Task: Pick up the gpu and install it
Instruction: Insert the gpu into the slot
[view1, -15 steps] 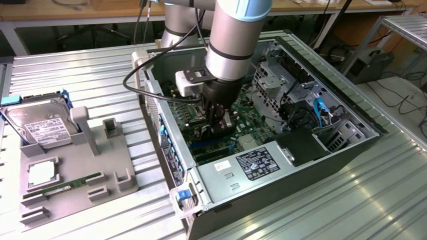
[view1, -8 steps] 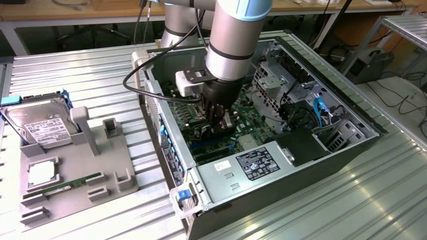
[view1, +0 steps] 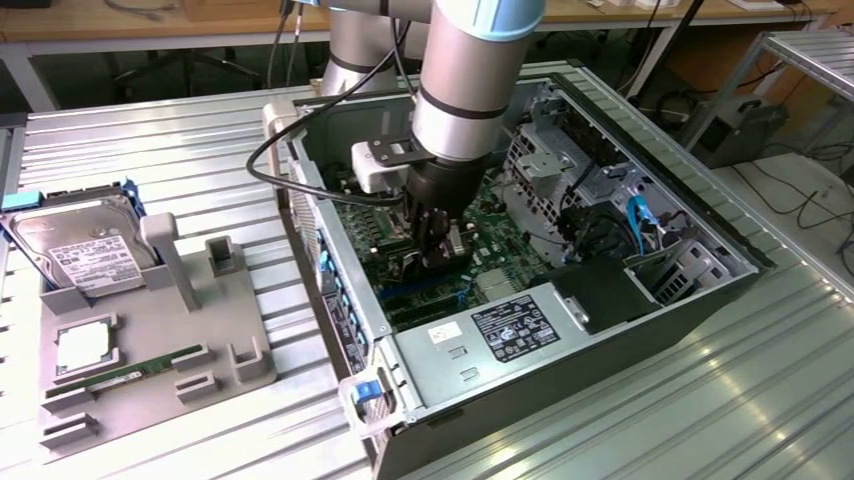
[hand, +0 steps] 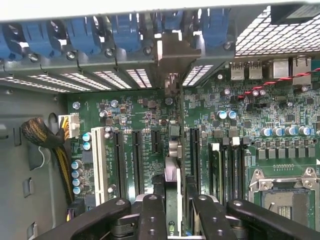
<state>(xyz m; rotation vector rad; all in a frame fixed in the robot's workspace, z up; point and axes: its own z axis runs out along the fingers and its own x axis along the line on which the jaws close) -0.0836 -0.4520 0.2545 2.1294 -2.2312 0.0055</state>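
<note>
My gripper is down inside the open computer case, over the green motherboard. Its jaws are shut on the gpu, which stands on edge between them. In the wrist view the gpu appears as a thin edge running from the gripper across the motherboard to its silver end bracket, which lies against the case's rear slot openings. The card lines up with a gap between the black expansion slots; whether it is seated I cannot tell.
A grey parts tray at the exterior view's left holds a silver hard drive, a CPU and a green RAM stick. Inside the case are the power supply, a drive cage and cables.
</note>
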